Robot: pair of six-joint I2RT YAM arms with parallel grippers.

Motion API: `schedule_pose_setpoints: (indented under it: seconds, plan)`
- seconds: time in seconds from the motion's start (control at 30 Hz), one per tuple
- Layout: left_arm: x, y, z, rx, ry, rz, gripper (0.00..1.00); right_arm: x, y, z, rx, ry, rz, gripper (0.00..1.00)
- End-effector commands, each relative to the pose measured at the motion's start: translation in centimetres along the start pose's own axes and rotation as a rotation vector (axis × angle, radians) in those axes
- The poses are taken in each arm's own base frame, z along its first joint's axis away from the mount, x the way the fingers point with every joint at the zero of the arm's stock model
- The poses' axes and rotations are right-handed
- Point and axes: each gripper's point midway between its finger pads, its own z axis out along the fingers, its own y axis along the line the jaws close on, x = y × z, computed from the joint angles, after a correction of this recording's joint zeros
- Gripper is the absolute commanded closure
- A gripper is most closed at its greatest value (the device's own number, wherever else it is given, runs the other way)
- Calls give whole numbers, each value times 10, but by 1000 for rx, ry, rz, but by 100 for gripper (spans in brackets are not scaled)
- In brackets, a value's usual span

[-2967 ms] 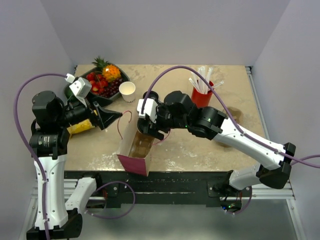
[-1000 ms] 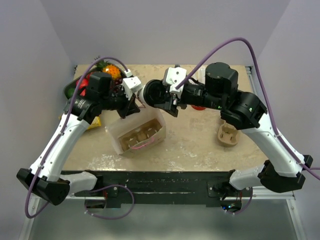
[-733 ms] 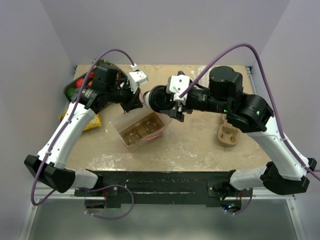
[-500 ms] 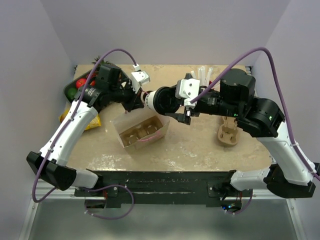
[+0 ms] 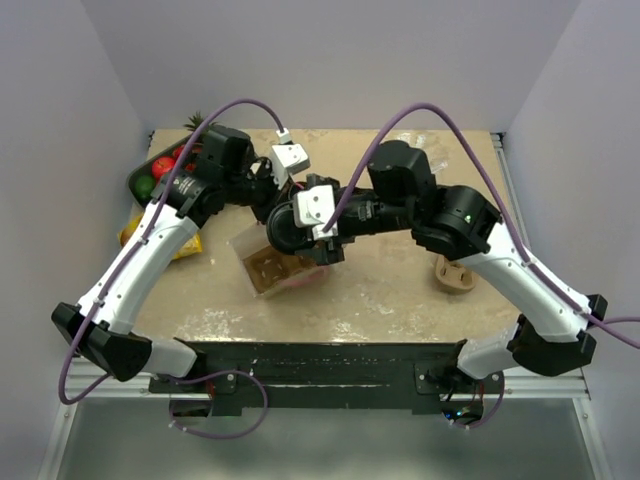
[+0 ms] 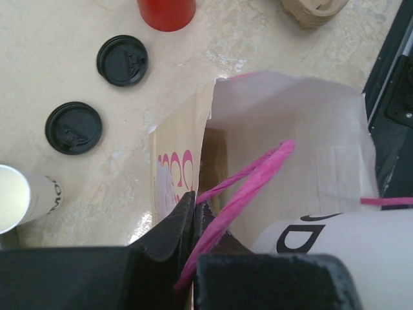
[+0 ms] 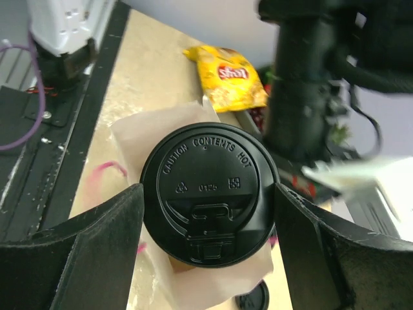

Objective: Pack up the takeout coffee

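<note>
Lidded cup (image 7: 206, 174) clamped in the right gripper (image 7: 205, 223), over the bag (image 6: 303, 142) mouth (little slack around it); left gripper (image 6: 195, 212) pinches the handle (image 6: 255, 171)

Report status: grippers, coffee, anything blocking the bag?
Left gripper shut on pink handle of bag. Right gripper grips lidded coffee cup at bag mouth. Nothing visibly blocking.

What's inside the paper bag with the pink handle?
A brown cardboard cup holder shows inside the bag. The right claw holds a lidded cup over the opening, which covers the rest, so anything else inside is hidden.
</note>
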Motion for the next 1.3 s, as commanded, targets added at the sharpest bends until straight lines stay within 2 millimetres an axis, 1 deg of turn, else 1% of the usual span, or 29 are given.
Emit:
schedule_pose_setpoints:
  seconds: [0.0,0.07,0.1,0.17,0.2,0.23,0.27,0.33,0.43,0.47,0.53,0.57,0.6,0.67,0.7,0.73,0.77,0.8,0.87,0.9,1.0,1.03,1.07,1.1,1.13,1.17,1.23,1.27]
  plan:
    - [-23,-19,-5,36,-84,35,100,6,16,29,-78,-23,-58,100]
    - [-24,-21,-3,31,-81,23,100,13,24,33,-102,-12,-78,100]
    - [-23,-19,-3,14,-79,13,100,26,33,39,-126,13,-72,100]
    - [-23,-15,0,-3,-77,-14,100,30,41,38,-134,13,-96,100]
    - [-22,-16,1,4,-73,-15,100,41,48,41,-146,33,-90,100]
    - [-20,-15,4,5,-66,-15,100,39,49,41,-140,23,-93,100]
    - [-18,-15,6,4,-59,-20,100,37,49,37,-127,19,-91,100]
    - [-15,-15,7,11,-52,-22,100,40,49,37,-115,27,-79,100]
    - [-20,-19,3,16,-74,-25,100,48,52,41,-116,38,-71,100]
    - [-19,-19,2,9,-74,-19,100,56,57,44,-128,54,-64,100]
    - [-20,-19,-1,-10,-82,-11,100,62,58,50,-121,51,-72,100]
    - [-15,-22,0,-5,-73,-17,100,67,59,53,-122,58,-68,100]
    - [-15,-26,-2,5,-78,-14,100,78,66,58,-133,76,-56,100]
    - [-9,-32,-1,24,-68,-27,100,86,65,63,-117,86,-52,100]
    - [-8,-38,0,41,-66,-25,100,95,71,67,-126,104,-47,100]
    - [-5,-42,0,49,-61,-25,100,96,70,69,-115,100,-58,100]
    - [-1,-45,2,58,-49,-24,100,101,70,71,-105,116,-59,100]
    - [0,-50,3,73,-44,-18,100,99,67,72,-93,112,-62,100]
    - [5,-54,6,81,-32,-18,100,93,57,76,-55,102,-63,100]
    - [4,-56,7,82,-35,-15,100,94,51,76,-27,115,-54,100]
    - [5,-57,8,78,-40,-24,100,96,44,81,6,125,-49,100]
    - [6,-57,8,80,-39,-33,100,94,41,82,23,110,-55,100]
    - [8,-59,10,87,-36,-36,100,101,46,85,19,114,-55,100]
    - [7,-60,10,94,-40,-37,100,103,46,85,25,108,-64,100]
    - [7,-61,10,101,-38,-45,100,100,43,87,38,83,-81,100]
    - [7,-62,11,108,-40,-46,100,106,48,90,30,86,-87,100]
    - [7,-63,11,115,-37,-52,100,108,46,95,39,80,-118,100]
    - [7,-64,11,118,-38,-55,100,114,48,99,30,90,-122,100]
